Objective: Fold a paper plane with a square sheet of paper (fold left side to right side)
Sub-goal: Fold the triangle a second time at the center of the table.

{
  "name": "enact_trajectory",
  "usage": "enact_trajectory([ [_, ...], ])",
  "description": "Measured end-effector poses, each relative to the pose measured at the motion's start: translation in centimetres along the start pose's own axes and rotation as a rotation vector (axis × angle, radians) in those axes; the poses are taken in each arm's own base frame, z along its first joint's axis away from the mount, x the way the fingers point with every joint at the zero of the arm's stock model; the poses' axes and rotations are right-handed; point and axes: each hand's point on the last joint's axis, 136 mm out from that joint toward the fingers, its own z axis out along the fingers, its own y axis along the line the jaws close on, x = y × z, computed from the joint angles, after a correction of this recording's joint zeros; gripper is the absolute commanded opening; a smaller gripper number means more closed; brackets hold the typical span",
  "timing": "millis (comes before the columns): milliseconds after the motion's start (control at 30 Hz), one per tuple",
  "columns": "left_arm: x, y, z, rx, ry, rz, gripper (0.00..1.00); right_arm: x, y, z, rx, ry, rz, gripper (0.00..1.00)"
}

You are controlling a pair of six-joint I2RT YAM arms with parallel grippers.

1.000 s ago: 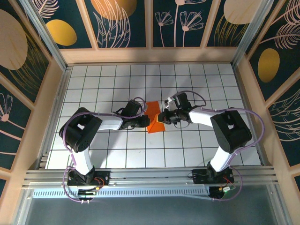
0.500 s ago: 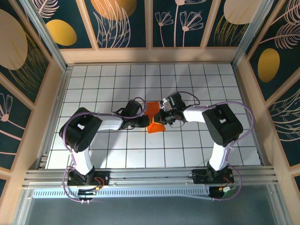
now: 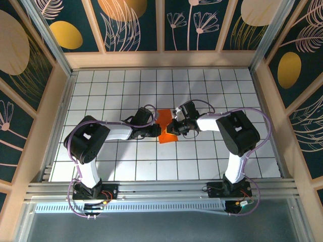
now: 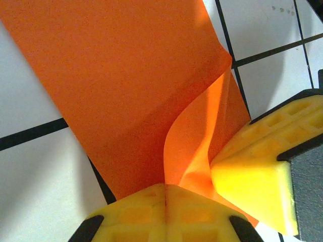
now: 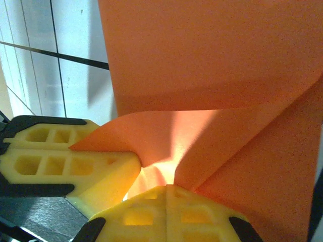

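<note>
The square sheet of paper is bright orange, folded and creased, and lies on the white grid table between both grippers. My left gripper is shut on its left side. In the left wrist view, a flap of the paper curls up from the seam of that gripper's closed yellow fingers. My right gripper is shut on the right side. Seen from the right wrist, the paper bends up out of this gripper's closed fingers. The two pairs of fingertips stand almost touching, with the left fingers just beside the right ones.
The white grid table is walled by wooden rails at the back and both sides. Both arm bases sit on the metal rail at the near edge. Open tiles lie all round the paper.
My right gripper has shifted slightly left, closer to the left gripper, and its elbow has swung inward. Less of the paper shows between them. The left arm has stayed still.
</note>
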Motion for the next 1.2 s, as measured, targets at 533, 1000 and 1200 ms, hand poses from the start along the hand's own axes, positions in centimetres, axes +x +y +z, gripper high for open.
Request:
enact_trajectory([
  [533,-0.1,-0.1,-0.1,0.003,-0.005,-0.001,0.15,-0.2,-0.4,0.2,0.049,0.000,-0.018,0.00],
  [1000,-3.6,-2.6,-5.4,-0.009,-0.146,0.020,0.33,-0.2,-0.4,0.4,0.051,0.002,-0.023,0.00],
  [1200,-2.1,-4.1,-5.6,0.102,-0.108,-0.023,0.19,-0.2,-0.4,0.4,0.051,0.002,-0.023,0.00],
])
